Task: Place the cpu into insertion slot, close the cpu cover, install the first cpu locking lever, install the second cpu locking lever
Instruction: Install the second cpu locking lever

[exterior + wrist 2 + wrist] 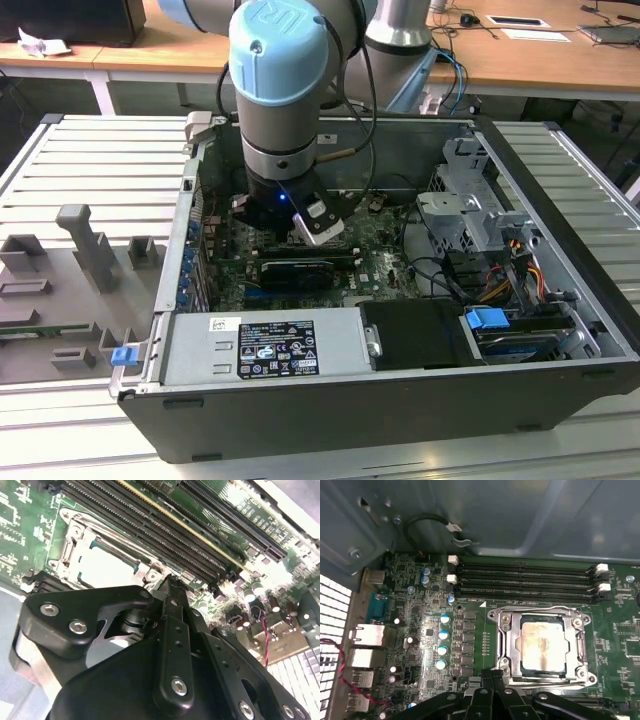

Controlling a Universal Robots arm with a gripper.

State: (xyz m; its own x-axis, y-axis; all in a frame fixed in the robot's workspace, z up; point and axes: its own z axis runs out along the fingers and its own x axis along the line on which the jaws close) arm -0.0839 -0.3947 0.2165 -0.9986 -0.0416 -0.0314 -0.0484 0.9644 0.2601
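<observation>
Gripper (492, 677), jaws clenched empty, sits beside closed cpu cover (581, 647) over cpu (542, 645); lever work demands firm, square contact.

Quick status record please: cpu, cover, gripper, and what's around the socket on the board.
cpu: seated in the insertion slot, pale metal top showing
cpu cover: down flat around the cpu, chip visible through its window
gripper: shut, holding nothing, at the socket's edge in both wrist views
memory slots: long black rows beside the socket
circuit board: green, inside the open computer case
arm: reaching down into the case in the exterior view
</observation>
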